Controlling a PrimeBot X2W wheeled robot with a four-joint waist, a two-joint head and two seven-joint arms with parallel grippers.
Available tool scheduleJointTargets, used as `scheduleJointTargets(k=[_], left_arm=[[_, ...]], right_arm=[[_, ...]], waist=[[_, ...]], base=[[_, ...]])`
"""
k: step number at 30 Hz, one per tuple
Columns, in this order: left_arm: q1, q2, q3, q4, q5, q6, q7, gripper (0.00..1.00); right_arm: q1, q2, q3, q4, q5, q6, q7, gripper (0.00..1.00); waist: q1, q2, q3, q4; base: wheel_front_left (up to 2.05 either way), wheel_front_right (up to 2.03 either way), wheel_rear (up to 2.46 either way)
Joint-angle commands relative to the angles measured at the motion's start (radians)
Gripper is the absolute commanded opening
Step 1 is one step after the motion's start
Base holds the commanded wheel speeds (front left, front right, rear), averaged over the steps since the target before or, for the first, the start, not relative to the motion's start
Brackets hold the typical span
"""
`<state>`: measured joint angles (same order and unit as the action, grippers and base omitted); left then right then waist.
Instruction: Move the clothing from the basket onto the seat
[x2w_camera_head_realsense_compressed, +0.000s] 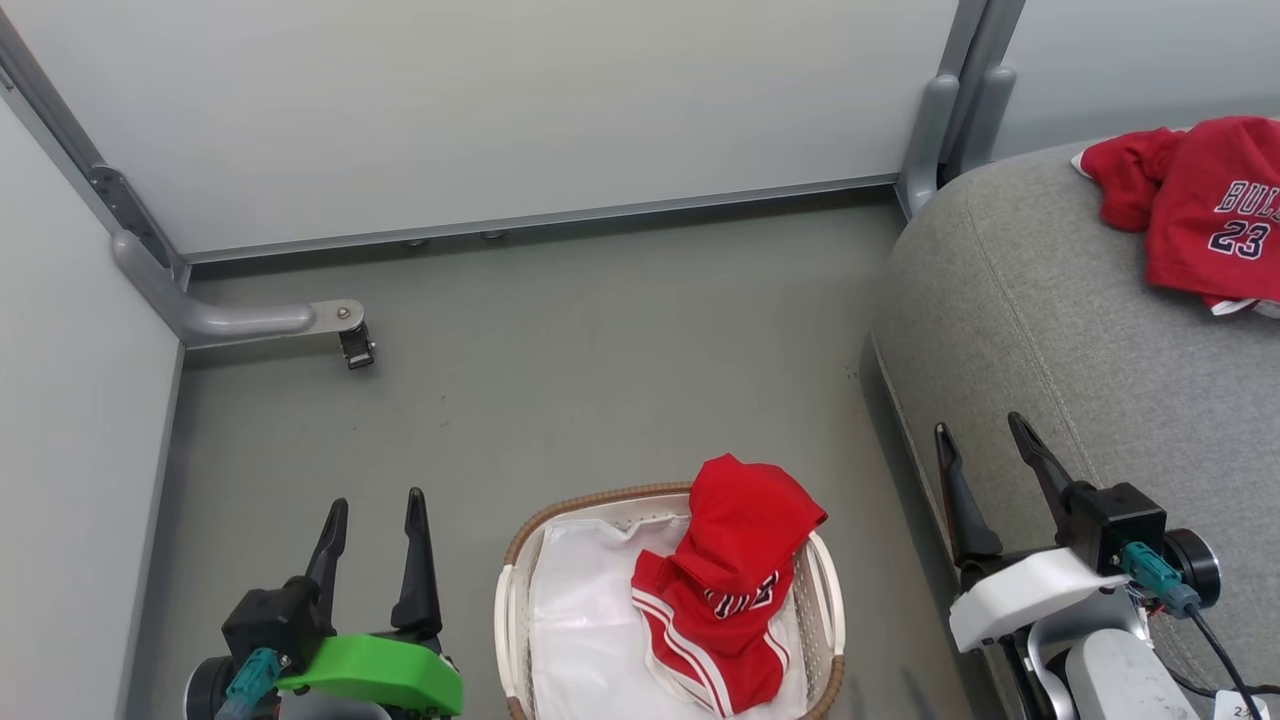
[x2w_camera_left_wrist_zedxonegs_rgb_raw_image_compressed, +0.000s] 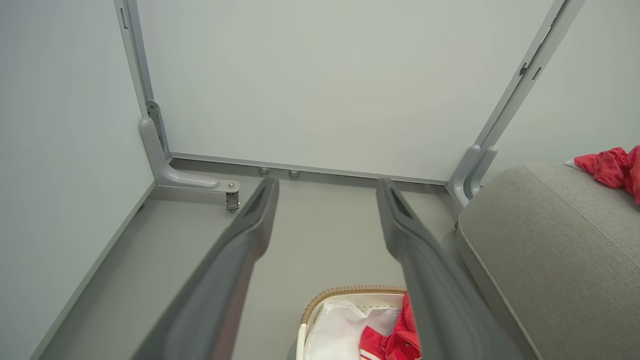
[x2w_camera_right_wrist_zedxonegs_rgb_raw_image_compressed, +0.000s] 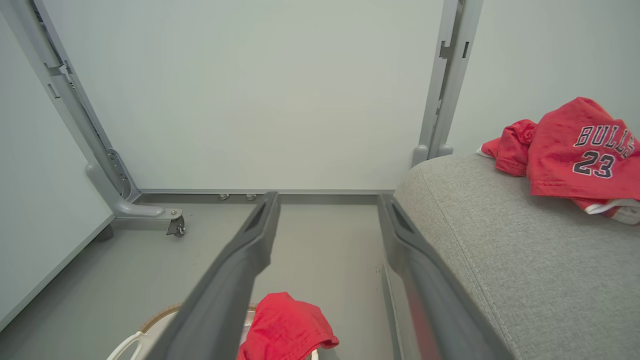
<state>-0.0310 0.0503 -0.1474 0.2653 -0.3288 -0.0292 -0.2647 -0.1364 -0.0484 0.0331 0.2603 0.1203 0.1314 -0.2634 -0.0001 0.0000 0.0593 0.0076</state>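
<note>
Clothing (x2w_camera_head_realsense_compressed: 735, 578) bunched in the basket (x2w_camera_head_realsense_compressed: 512, 600) is being judged soft, light, floppy; its raised top fold is being favoured for pinching. Beside the basket, left gripper (x2w_camera_head_realsense_compressed: 378, 505) and right gripper (x2w_camera_head_realsense_compressed: 978, 428) are being seen with fingers (x2w_camera_head_realsense_compressed: 416, 560) wide, empty.

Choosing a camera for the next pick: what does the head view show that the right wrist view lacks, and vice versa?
Head view adds the open left gripper and the white stripes and lettering on the garment in the basket. Right wrist view adds the whole BULLS lettering on the garment on the sofa, cut off at the head view's edge. Both share the basket, both red garments, the grey sofa and the right gripper with fingers apart.
</note>
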Motion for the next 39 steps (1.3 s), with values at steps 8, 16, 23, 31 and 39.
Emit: scheduleJointTargets(k=[8, 16, 23, 31, 39], left_arm=[[-0.011, 0.000, 0.004, 0.001, 0.008, -0.003, 0.001, 1.00], [-0.028, 0.000, -0.004, 0.008, 0.019, -0.012, 0.001, 1.00], [-0.096, 0.001, -0.046, 0.048, 0.048, -0.035, 0.001, 1.00], [-0.258, 0.001, -0.143, 0.179, 0.088, -0.070, 0.001, 1.00], [-0.458, 0.005, -0.270, 0.369, 0.166, -0.094, 0.001, 1.00]], right_arm=[[-0.014, -0.004, -0.009, 0.000, 0.000, -0.001, -0.002, 1.00], [-0.024, -0.004, -0.007, -0.006, 0.007, -0.001, -0.002, 1.00], [-0.049, -0.004, -0.033, -0.023, 0.001, -0.001, -0.002, 1.00], [-0.101, -0.004, -0.075, -0.065, -0.019, -0.001, -0.002, 1.00], [-0.196, -0.004, -0.089, -0.120, -0.023, -0.001, -0.002, 1.00]], waist=[[0.0001, 0.0000, 0.011, -0.003], [0.0001, 0.0000, 0.034, -0.012], [0.0001, 0.0000, 0.087, -0.038], [0.0001, 0.0000, 0.215, -0.079], [0.0001, 0.0000, 0.404, -0.135]], base=[[0.00, 0.00, 0.00], [0.00, 0.00, 0.00], [0.00, 0.00, 0.00], [0.00, 0.00, 0.00], [0.00, 0.00, 0.00]])
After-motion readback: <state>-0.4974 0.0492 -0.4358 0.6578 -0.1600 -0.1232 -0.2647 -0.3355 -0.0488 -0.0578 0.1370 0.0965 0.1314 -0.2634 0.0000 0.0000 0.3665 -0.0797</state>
